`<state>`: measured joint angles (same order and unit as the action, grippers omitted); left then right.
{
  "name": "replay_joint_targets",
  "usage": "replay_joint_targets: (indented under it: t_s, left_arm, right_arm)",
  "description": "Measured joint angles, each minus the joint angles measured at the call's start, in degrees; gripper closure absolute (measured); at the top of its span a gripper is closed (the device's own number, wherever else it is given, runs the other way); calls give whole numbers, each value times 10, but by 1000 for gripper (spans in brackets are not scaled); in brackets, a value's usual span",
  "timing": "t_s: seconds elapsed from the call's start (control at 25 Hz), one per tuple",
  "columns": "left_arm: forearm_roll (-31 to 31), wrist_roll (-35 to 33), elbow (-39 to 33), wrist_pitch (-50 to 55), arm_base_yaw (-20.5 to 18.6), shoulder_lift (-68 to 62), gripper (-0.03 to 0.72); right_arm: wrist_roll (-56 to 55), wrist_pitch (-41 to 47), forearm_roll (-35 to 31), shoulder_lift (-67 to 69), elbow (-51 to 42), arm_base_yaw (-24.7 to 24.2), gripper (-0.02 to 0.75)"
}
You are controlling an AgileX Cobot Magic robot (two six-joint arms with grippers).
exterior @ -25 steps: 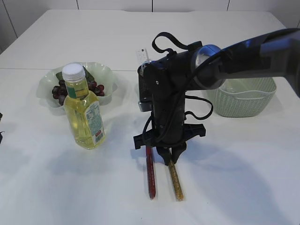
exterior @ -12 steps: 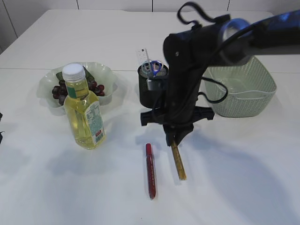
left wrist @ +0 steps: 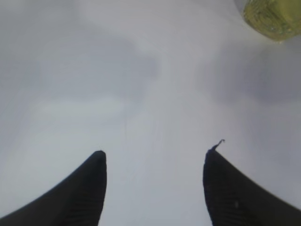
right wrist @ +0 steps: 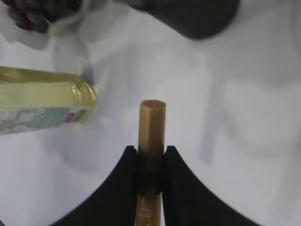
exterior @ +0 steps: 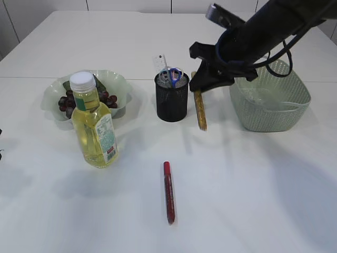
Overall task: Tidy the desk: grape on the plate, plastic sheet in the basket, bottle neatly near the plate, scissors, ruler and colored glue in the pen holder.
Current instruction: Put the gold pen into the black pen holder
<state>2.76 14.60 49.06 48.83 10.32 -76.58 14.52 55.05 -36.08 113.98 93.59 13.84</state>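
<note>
My right gripper (exterior: 200,86) is shut on the upper end of a gold glitter glue stick (exterior: 200,112), which hangs in the air just right of the black mesh pen holder (exterior: 171,100). In the right wrist view the stick (right wrist: 152,120) pokes out between the fingers of that gripper (right wrist: 150,151). Blue-handled scissors (exterior: 171,75) and a white ruler (exterior: 159,61) stand in the holder. A red glue stick (exterior: 168,192) lies on the table in front. The yellow bottle (exterior: 95,124) stands before the plate (exterior: 122,84) of grapes (exterior: 67,103). My left gripper (left wrist: 157,155) is open over bare table.
A pale green basket (exterior: 271,108) sits at the right, behind the right arm, with something clear lying inside it. The bottle's base (left wrist: 273,14) shows at the top right of the left wrist view.
The right gripper has lifted the gold glue stick off the table and carried it back and up to beside the pen holder. The red stick stays put.
</note>
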Motion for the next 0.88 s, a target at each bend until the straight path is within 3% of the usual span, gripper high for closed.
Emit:
replay_joint_targets:
  t_s: [0.36,0.68,0.76,0.88]
  left_arm:
    - [0,0,0,11,0,0,219]
    - [0,0,0,13,0,0,219]
    - [0,0,0,13,0,0,219]
    - [0,0,0,13,0,0,219]
  right_arm:
    - [355,-151,-269,0,3,-31,620]
    - [722,-229,-575,45,3,-32,621]
    - [791,-229,-629,59,4,-32,621]
    - [855,-229,-655,82,13,-32,621]
